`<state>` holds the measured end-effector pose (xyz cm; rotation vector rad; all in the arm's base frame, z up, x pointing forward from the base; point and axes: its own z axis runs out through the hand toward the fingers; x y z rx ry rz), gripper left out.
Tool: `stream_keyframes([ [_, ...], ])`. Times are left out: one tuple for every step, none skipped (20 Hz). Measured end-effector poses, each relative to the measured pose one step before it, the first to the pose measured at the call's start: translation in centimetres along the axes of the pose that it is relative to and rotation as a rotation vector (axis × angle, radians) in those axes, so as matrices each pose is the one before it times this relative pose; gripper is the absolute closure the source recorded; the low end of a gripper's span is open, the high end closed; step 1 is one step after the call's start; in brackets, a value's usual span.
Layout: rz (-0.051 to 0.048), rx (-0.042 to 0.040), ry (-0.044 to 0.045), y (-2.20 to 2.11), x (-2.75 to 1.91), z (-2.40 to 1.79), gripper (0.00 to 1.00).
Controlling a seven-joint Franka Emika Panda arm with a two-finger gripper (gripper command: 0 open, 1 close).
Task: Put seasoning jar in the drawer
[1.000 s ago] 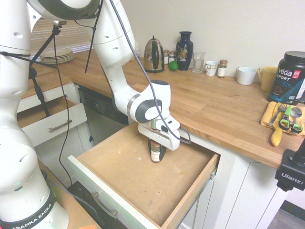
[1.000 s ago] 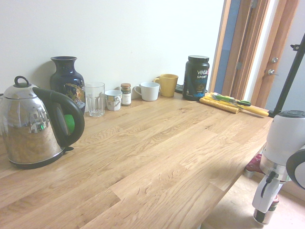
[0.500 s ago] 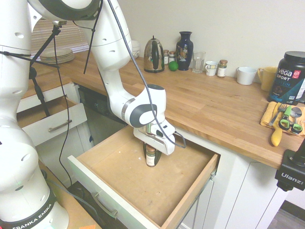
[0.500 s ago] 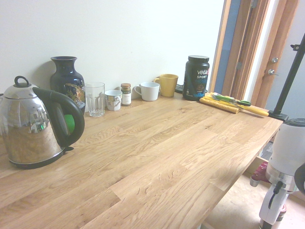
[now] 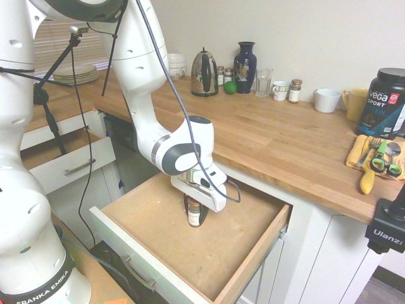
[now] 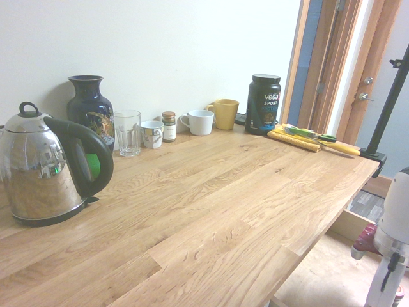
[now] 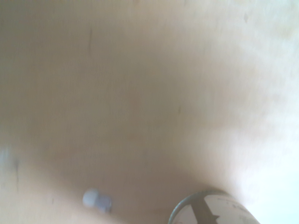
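I have the jar (image 5: 193,214) upright between my jaws (image 5: 194,212), over the drawer (image 5: 152,261) floor, in from its front edge. Glass looks slippery and breakable, probably light; I'd grip mid-body.

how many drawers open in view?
2: the wide drawer under the wooden counter, below the arm, and the smaller white drawer at the picture's left. Others may be hidden behind the arm.
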<state>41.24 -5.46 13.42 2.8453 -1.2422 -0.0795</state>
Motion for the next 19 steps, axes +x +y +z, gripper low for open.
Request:
stream_keyframes([
  [-0.00107, -0.00086, -0.00113, 0.124, -0.216, 0.033, 0.00],
  [-0.00170, 0.00030, 0.00052, 0.068, -0.194, 0.026, 0.00],
  [-0.00124, 0.00111, 0.00124, 0.029, -0.128, -0.026, 0.00],
  [-0.00124, 0.00214, 0.00226, 0.042, -0.141, -0.074, 0.00],
  [-0.00218, 0.00132, 0.00105, 0.025, -0.182, -0.090, 0.00],
  [-0.00165, 0.00192, 0.00123, 0.059, -0.195, -0.175, 0.00],
  [-0.00075, 0.00365, 0.00277, 0.084, -0.175, -0.314, 0.00],
  [-0.00024, 0.00608, 0.00527, 0.081, -0.144, -0.507, 0.00],
  [0.00071, 0.00614, 0.00487, 0.127, -0.139, -0.530, 0.00],
  [0.00174, 0.00765, 0.00583, 0.155, -0.092, -0.617, 0.00],
  [0.00126, 0.00743, 0.00528, 0.227, -0.136, -0.660, 0.00],
  [0.00008, 0.00583, 0.00387, 0.217, -0.122, -0.632, 0.00],
  [-0.00034, 0.00371, 0.00137, 0.257, -0.154, -0.604, 0.00],
  [-0.00065, 0.00306, 0.00087, 0.115, -0.039, -0.634, 0.00],
  [-0.00059, 0.00336, 0.00057, -0.109, 0.153, -0.751, 0.00],
  [-0.00071, 0.00280, 0.00066, -0.119, 0.196, -0.793, 0.00],
  [-0.00257, -0.00004, 0.00196, -0.078, 0.200, -0.739, 0.00],
  [0.00125, -0.00243, 0.00050, 0.154, 0.013, -0.649, 0.00],
  [0.00650, -0.00109, -0.00154, 0.249, -0.008, -0.635, 0.00],
])
